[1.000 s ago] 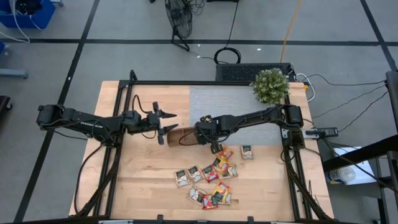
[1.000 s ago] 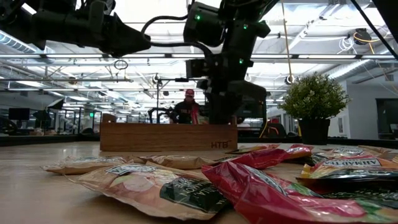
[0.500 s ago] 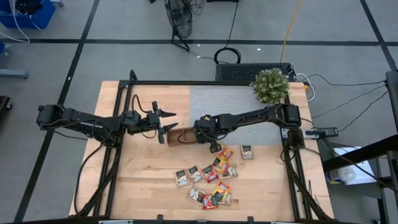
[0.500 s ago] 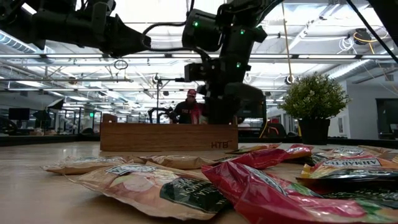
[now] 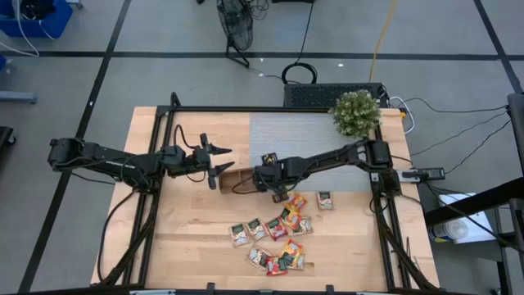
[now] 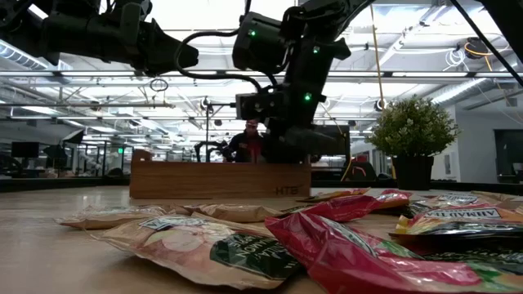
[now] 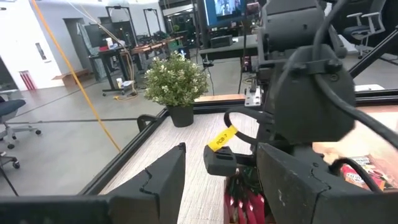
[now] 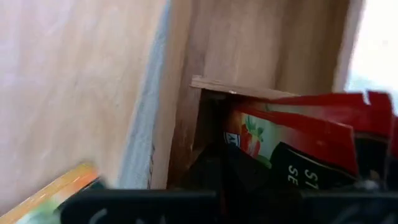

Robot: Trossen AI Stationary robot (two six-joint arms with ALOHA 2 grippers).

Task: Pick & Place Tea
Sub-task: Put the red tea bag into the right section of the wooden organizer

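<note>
Right tool (image 5: 264,182), pinching a red sachet (image 8: 292,140), has lowered further into the tray (image 5: 237,180).

red, orange and green-white tea sachets (image 5: 274,239) lie scattered flat; red ones (image 8: 298,140) stand upright.

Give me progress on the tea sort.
Done: red sachets already stand in the tray. In hand: the right gripper, shut on a red sachet, is in the tray. The left gripper waits open at the tray's end. Left: the pile of loose sachets on the table.
</note>
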